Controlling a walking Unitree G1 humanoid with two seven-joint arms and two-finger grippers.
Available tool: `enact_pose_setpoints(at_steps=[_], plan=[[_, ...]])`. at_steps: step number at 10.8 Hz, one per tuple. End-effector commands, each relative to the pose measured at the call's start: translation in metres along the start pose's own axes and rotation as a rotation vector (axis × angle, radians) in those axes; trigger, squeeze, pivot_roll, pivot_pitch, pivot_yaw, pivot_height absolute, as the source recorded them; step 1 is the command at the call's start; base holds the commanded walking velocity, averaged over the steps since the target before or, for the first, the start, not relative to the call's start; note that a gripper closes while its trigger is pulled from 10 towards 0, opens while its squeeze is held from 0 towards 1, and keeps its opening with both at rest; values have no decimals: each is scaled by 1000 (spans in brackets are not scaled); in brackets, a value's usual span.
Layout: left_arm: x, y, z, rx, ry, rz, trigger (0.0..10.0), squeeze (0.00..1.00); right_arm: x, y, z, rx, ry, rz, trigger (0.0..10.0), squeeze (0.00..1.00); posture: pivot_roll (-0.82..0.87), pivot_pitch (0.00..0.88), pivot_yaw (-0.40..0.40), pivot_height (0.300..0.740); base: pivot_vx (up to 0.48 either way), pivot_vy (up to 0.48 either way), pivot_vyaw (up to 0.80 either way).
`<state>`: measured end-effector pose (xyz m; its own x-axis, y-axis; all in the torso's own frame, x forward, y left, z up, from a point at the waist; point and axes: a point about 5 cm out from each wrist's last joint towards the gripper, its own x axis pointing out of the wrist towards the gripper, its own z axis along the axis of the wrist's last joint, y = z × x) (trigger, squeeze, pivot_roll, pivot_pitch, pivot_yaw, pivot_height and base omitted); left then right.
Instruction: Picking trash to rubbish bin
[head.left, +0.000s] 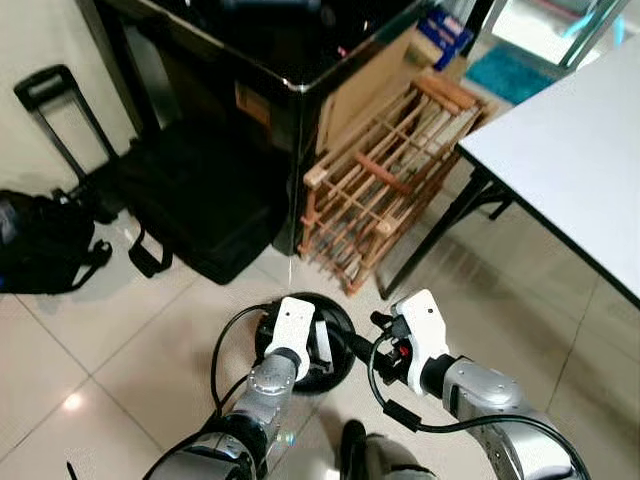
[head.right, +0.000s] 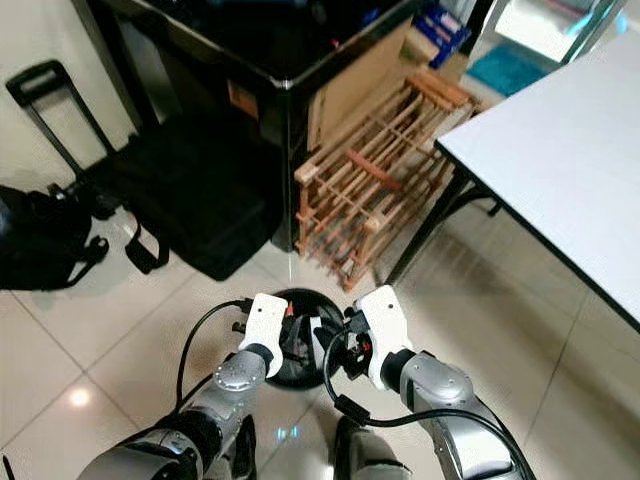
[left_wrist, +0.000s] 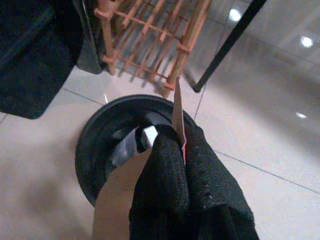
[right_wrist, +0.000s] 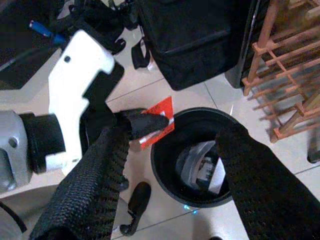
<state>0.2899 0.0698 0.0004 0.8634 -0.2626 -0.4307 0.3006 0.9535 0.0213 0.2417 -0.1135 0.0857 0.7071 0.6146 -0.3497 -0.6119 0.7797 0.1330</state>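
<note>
I've got the red card (right_wrist: 159, 123), a thin flat piece of trash with a white edge, pinched tight between the two black fingers of my left gripper (left_wrist: 181, 150), and it hangs right over the rim of the rubbish bin (right_wrist: 165, 176). In my left wrist view the card stands edge-on above the fingers (left_wrist: 165, 170), just at the bin's dark round mouth, centre of the frame. The bin (head.left: 340, 362) is a black round one sitting on the pale tiled floor (head.left: 80, 340), low in the middle of the head view, and there is already some white and grey litter (right_wrist: 206, 170) lying in the bottom of it. My right gripper (right_wrist: 170, 145) hovers beside the bin with its fingers spread wide, one on either side of the opening, holding nothing. Behind the bin, upper middle of the frame, a wooden slatted rack (head.left: 385, 180) leans against a dark cabinet (head.left: 270, 60). To the left lies a black bag (head.left: 190, 200), further left a backpack (head.left: 40, 240). A white table (head.left: 580, 150) fills the upper right.
</note>
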Motion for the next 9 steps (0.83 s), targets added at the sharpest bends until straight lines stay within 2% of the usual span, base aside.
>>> enact_pose_setpoints(at_steps=[1,2,3,6,7,8,9], plan=[[-4,-9,-12,3,45,-23,10000,0,-4,3,-6,24,21,-5,10000,0,-150,322,-75,740,0,0,0],[-5,-9,-15,9,53,-30,10000,506,-4,4,-6,27,20,-6,10000,0,-150,327,-73,740,0,0,0],[-5,-9,-16,10,56,-30,10000,847,-4,5,-6,31,21,-6,10000,0,-149,330,-72,740,0,0,0],[-5,-9,-17,13,56,-31,10000,1000,-4,8,-7,38,26,-6,10000,0,-146,338,-69,740,0,0,0],[-5,-9,-16,16,56,-30,10000,1000,-4,8,-7,41,24,-8,10000,0,-146,337,-68,740,0,0,0],[-5,-9,-16,27,54,-25,10000,0,-3,7,-7,41,24,-11,10000,0,-144,331,-63,740,0,0,0],[-4,-8,-13,28,43,-17,10000,0,-1,6,-7,39,21,-21,10000,0,-141,325,-61,740,0,0,0]])
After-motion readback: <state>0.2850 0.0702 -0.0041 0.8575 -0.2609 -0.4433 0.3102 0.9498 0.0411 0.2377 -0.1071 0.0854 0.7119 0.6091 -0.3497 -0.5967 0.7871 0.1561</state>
